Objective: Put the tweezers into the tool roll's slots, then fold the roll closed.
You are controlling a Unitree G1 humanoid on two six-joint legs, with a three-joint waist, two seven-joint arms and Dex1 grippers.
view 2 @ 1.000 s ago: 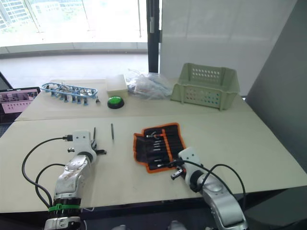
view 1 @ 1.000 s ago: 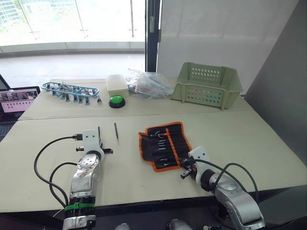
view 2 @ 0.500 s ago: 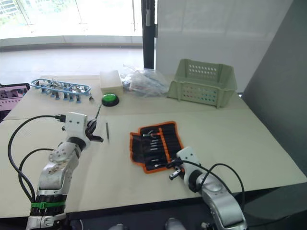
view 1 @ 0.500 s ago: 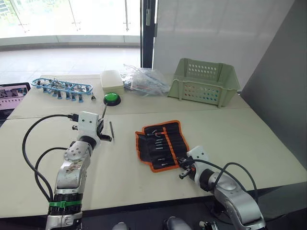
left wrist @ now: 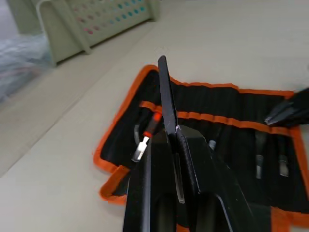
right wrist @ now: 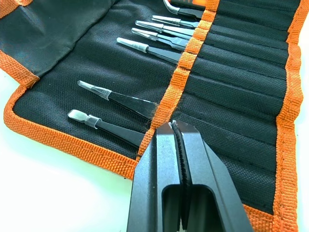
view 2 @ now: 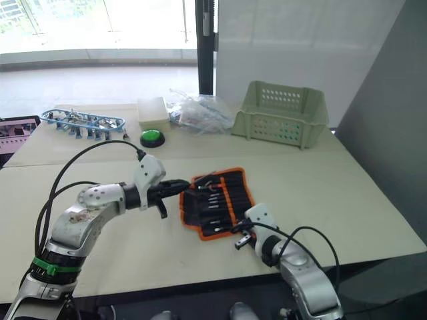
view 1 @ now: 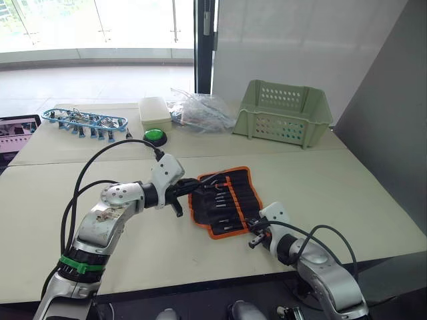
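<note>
Left tool (left wrist: 166, 116) clamped on a tweezer (left wrist: 164, 94), hovering over the roll's (view 1: 227, 200) left edge on the table (view 1: 347, 193). Looked light, stiff, slick and needle-sharp, so best pinched mid-shaft. Roll lay open, floppy fabric. Right tool (right wrist: 175, 133) pressed together, empty, at the roll's near edge.

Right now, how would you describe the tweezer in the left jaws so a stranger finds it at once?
Find the tool roll, black with orange edging, open on the beige table. At its left edge the left gripper is shut on one slim black tweezer. Unlike the slotted ones, it sticks up free, above the fabric.
</note>
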